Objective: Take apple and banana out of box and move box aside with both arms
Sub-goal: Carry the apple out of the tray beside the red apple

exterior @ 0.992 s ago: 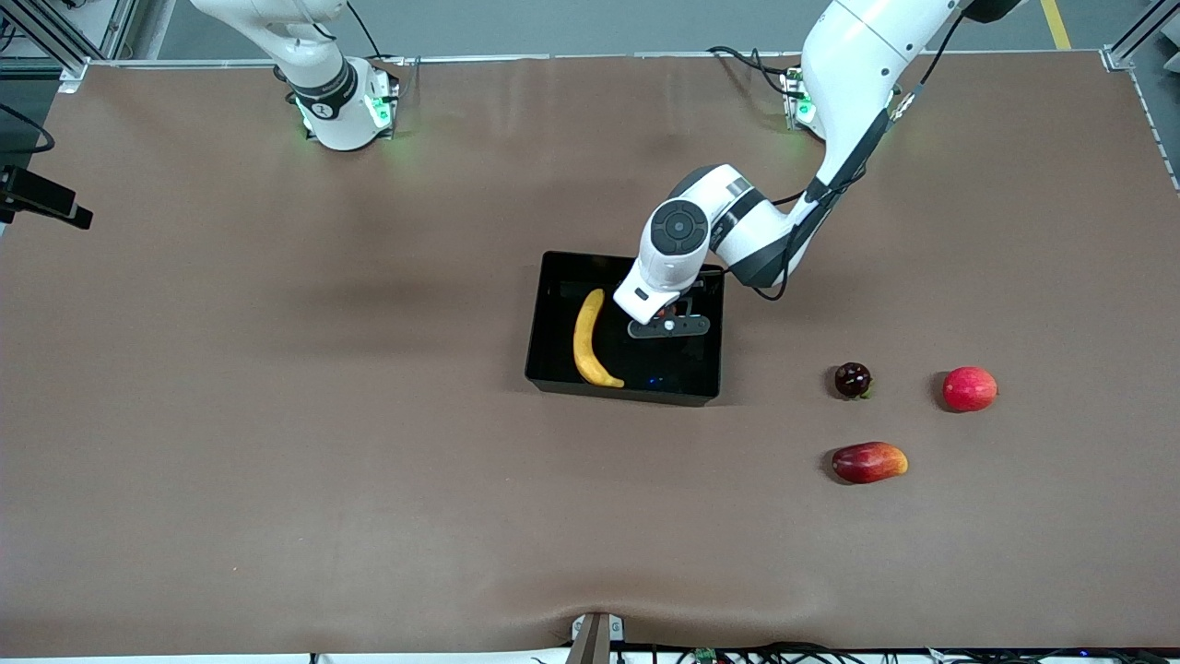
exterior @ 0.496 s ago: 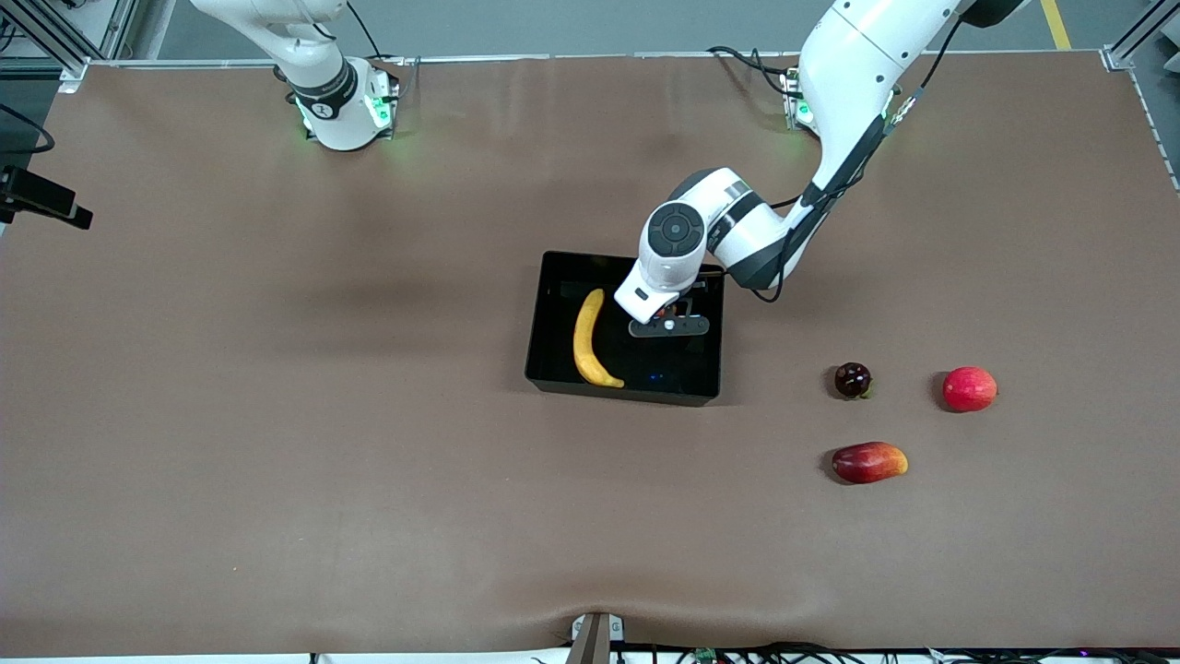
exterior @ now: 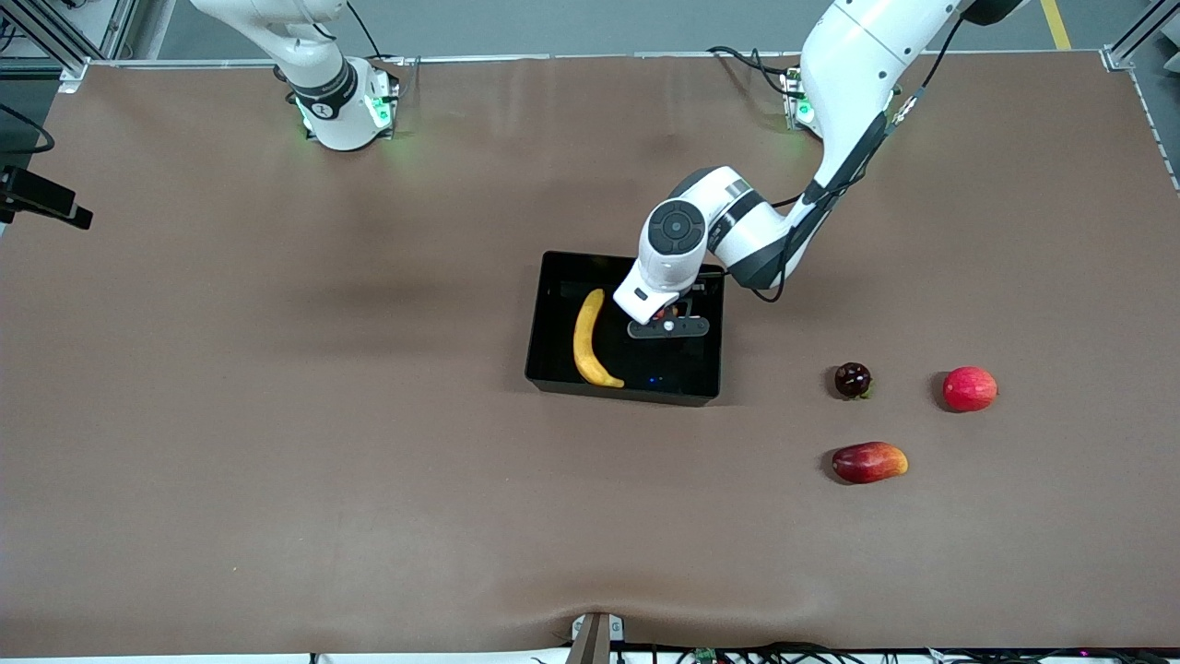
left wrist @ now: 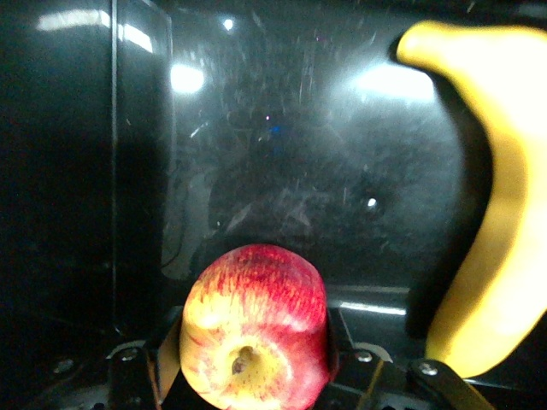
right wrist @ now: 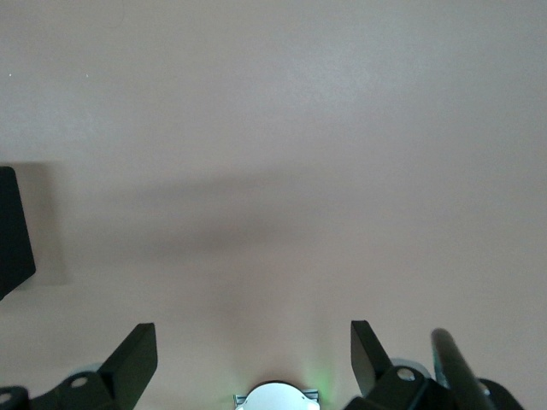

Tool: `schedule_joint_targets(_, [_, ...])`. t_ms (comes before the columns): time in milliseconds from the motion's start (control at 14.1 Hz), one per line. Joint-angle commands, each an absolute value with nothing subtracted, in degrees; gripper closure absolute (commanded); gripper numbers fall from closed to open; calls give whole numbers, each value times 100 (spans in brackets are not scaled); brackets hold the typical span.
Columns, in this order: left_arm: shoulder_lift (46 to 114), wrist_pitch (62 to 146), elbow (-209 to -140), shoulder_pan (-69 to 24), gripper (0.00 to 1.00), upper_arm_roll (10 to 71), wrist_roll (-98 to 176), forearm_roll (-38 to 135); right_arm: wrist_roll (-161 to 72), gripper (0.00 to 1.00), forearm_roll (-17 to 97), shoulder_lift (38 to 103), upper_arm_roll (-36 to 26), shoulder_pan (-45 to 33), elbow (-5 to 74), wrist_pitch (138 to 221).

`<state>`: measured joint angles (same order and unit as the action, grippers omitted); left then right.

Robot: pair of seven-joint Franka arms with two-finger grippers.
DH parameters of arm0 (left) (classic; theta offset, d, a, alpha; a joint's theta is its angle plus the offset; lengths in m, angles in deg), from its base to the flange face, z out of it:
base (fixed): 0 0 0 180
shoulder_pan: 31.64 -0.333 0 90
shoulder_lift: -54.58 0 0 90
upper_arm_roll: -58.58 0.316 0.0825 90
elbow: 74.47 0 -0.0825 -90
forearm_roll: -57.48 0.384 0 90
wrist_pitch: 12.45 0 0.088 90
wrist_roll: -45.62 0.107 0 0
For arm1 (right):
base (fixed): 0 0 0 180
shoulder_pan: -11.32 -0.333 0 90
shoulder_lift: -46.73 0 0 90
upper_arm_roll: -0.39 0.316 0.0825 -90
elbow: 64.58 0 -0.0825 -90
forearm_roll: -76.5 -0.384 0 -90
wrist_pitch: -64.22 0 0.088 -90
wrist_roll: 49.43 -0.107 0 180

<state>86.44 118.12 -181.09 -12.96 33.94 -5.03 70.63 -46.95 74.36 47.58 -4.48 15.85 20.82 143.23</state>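
The black box [exterior: 551, 277] stands mid-table with the yellow banana [exterior: 587, 341] lying in it, toward the right arm's end. My left gripper [exterior: 670, 319] is low inside the box beside the banana. It is shut on the small red apple with yellow streaks [left wrist: 255, 329], stem dimple toward the camera. The left wrist view shows the box's glossy floor [left wrist: 282, 154] and the banana [left wrist: 491, 213] close by. My right gripper [right wrist: 253, 359] is open and empty, held high over bare table near its base, where the arm waits. A corner of the box [right wrist: 13, 231] shows in the right wrist view.
Three other fruits lie toward the left arm's end of the table: a small dark round fruit [exterior: 853, 379], a pinkish-red round fruit [exterior: 969, 388], and an oblong red-and-orange fruit [exterior: 868, 462] nearer the front camera.
My left arm's wrist has shifted very slightly; the gripper stays in the box, now shut on the apple. Nothing else has moved.
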Motion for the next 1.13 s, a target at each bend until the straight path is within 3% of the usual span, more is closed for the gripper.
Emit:
schedule_joint_targets(0, [8061,11334,-17898,-1397,100,3414,-369,7181,-4767,0,7404,4744,-365,1695,2094,14297])
schedule_joint_targets(354, [7586,10262,-17133,-2239,100,3370,868,7058,-4767,0,7404,4752,-365,1686,2094,14314])
schedule_joint_targets(1062, [7260,9733,-17132,-4208,100,3388,3593,6671,-4767,0,7404,4752,-365,1678,2103,14297])
